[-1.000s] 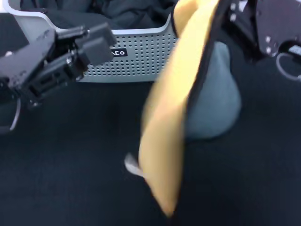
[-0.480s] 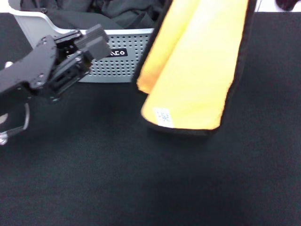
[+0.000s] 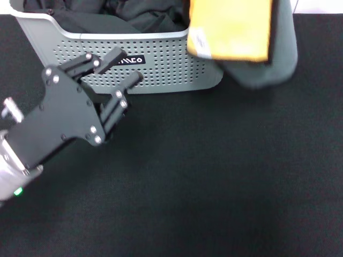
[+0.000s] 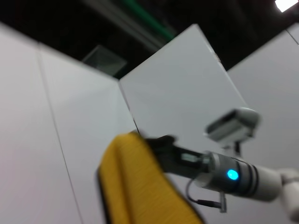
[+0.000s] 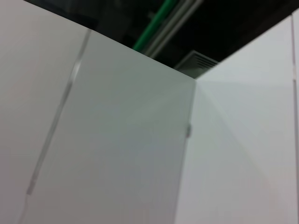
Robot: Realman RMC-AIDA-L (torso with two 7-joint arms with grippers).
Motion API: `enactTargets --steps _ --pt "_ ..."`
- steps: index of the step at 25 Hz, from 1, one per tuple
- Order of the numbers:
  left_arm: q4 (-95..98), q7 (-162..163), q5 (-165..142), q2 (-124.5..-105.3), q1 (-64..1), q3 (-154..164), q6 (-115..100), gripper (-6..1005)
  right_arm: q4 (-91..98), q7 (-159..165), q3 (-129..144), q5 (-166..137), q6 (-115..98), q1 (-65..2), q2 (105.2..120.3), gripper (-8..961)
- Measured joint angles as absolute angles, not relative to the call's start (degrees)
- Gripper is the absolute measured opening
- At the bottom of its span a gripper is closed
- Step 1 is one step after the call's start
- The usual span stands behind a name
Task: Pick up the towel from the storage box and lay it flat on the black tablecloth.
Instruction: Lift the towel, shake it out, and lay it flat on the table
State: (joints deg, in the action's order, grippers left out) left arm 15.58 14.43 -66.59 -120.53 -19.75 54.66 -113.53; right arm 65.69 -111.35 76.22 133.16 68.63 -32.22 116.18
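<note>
The towel [image 3: 230, 29] hangs in the air at the top right of the head view, orange-yellow side facing me, grey-teal side [image 3: 276, 59] behind it, its lower end just past the storage box's right corner. The light grey perforated storage box [image 3: 166, 67] stands at the back left on the black tablecloth [image 3: 214, 171]. My left gripper [image 3: 130, 65] is open and empty, in front of the box's front wall. My right gripper is outside the head view; the left wrist view shows it [image 4: 159, 141] shut on the top of the towel [image 4: 140, 191].
Plain black cloths [image 3: 107, 16] lie bunched inside the box. The left arm's black wrist plate [image 3: 59, 123] covers the tablecloth's left part. The right wrist view shows only white wall panels and the dark ceiling with pipes.
The towel has risen and moved back; its lower end now hangs by the box's corner. My left arm has swung closer and lower, its fingers now pointing at the box.
</note>
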Motion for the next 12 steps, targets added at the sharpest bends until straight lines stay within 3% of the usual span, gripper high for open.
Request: enactTargets --steps 12 --pt "-2.9 -35.4 -60.9 -120.76 -26.8 54.0 -110.6 434 64.1 -109.1 81.3 134.5 54.0 -42.5 116.21 3"
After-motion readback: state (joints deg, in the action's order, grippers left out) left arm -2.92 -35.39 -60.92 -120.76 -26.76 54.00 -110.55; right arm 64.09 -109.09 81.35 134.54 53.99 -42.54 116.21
